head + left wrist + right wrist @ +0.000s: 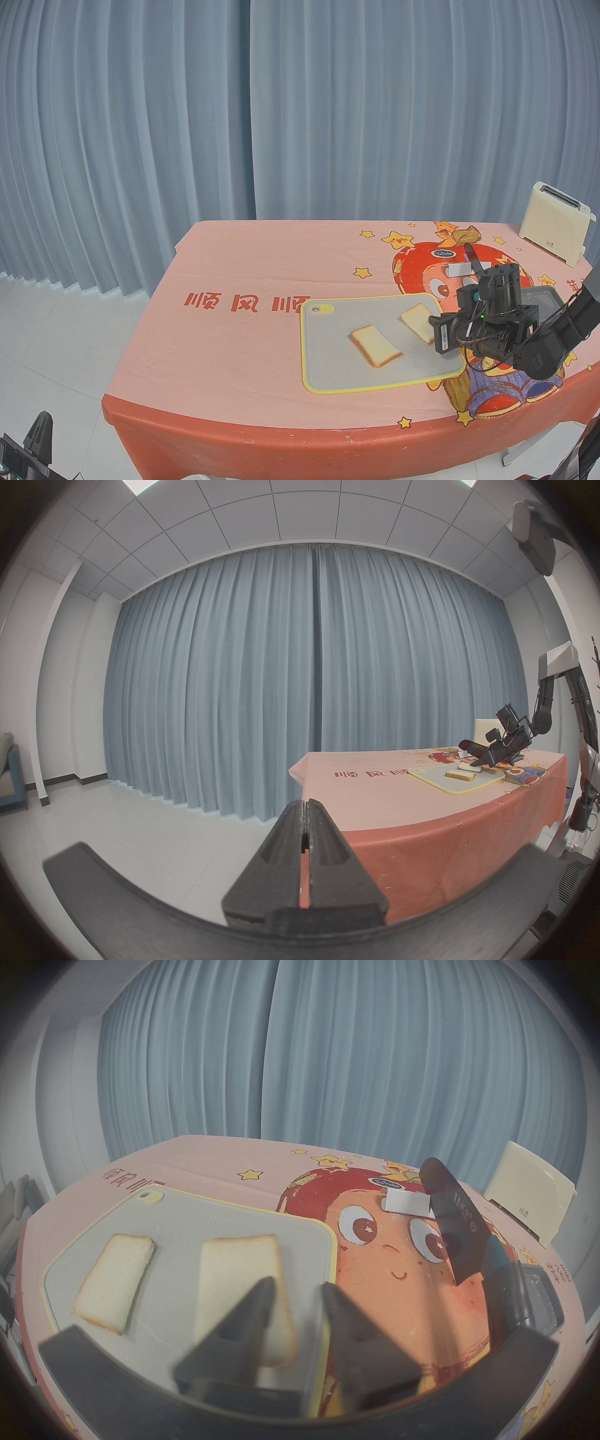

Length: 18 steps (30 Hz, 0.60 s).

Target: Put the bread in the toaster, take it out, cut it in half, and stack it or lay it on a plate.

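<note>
Blue-grey curtains [312,106] hang behind the pink, cartoon-printed counter [250,269]; a grey board [337,369] lies on it, carrying the bread cut in two; the left half [375,345] lies flat mid-board; the right half [419,322] lies flat near the board's right edge, apart from the first; the right claw [297,1286] hangs low at that half's end, released and grasping nothing, one finger over the bread and one over the board's rim; whether it touches the bread I cannot tell; a dark knife [473,257] stands upright just behind the claw; the toaster [556,231] stands at the far right corner, well apart from the board; the left claw [304,808] hangs low off the counter's left side, clenched on nothing.
</note>
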Motion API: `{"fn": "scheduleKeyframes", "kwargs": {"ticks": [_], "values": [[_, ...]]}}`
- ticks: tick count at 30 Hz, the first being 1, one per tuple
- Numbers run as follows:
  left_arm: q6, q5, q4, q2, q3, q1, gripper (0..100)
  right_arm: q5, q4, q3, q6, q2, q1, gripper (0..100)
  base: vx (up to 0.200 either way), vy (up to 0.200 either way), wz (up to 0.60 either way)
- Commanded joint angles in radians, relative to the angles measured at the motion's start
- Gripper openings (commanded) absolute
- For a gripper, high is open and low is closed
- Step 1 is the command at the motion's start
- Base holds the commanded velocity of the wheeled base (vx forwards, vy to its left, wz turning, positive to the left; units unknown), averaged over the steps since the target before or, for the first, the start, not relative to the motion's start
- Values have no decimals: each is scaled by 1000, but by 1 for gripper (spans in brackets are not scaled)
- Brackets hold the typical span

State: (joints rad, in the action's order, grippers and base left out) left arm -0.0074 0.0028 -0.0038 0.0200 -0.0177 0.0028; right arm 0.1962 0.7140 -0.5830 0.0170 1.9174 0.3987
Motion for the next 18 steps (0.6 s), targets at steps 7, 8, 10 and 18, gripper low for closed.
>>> {"fn": "scheduleKeyframes", "kwargs": {"ticks": [7,8,10,18], "values": [[0,0,-1,1,18,0,0,-1,-1,22,3,-51,0,0,0,0,0],[0,0,-1,1,18,0,0,-1,-1,23,3,-52,0,0,0,0,0],[0,0,-1,1,18,0,0,-1,-1,38,4,-78,6,0,0,0,0],[0,0,-1,1,18,0,0,-1,2,81,11,-179,12,0,0,0,0]]}}
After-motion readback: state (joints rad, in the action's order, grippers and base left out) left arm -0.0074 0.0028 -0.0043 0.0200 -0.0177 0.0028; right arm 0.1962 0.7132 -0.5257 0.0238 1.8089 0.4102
